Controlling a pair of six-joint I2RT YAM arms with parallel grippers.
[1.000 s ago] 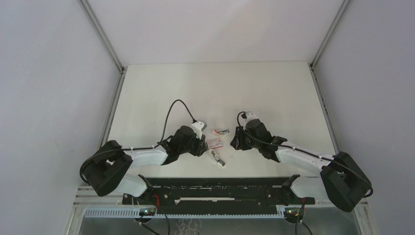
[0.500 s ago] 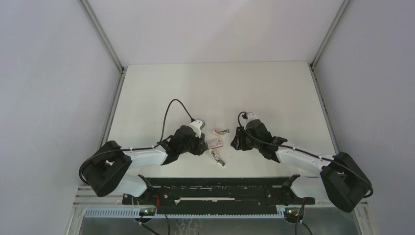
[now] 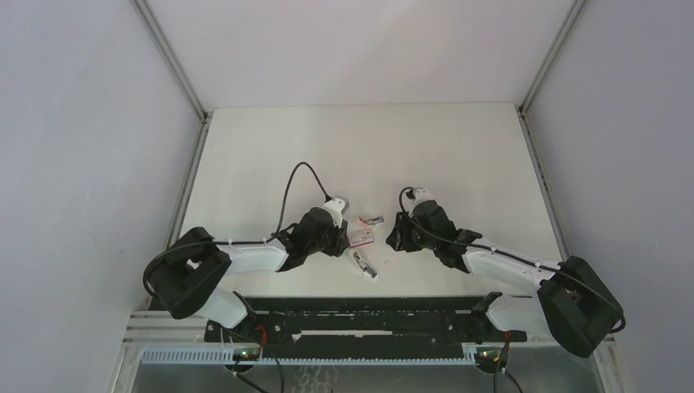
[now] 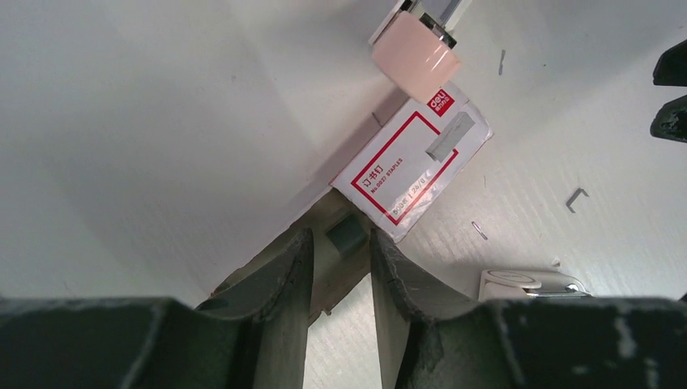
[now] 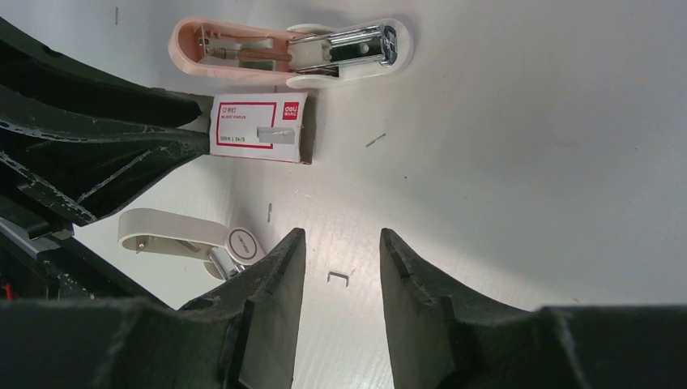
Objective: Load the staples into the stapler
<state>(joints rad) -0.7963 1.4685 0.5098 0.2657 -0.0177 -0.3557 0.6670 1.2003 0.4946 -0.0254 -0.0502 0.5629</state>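
A white staple box with a red frame lies on the table between both arms; it also shows in the left wrist view and the right wrist view. My left gripper is part open at the box's near end, where brown card and a grey staple strip sit between the fingers. A pink stapler lies open just beyond the box, its metal magazine showing. My right gripper is open and empty, right of the box, with a loose staple below it.
A white stapler lies open on the near side of the box, also in the top view. Several loose staples are scattered on the white table. Grey walls stand at both sides.
My left gripper has reached further right onto the staple box, and the box has shifted and tilted slightly. The right arm has hardly moved.
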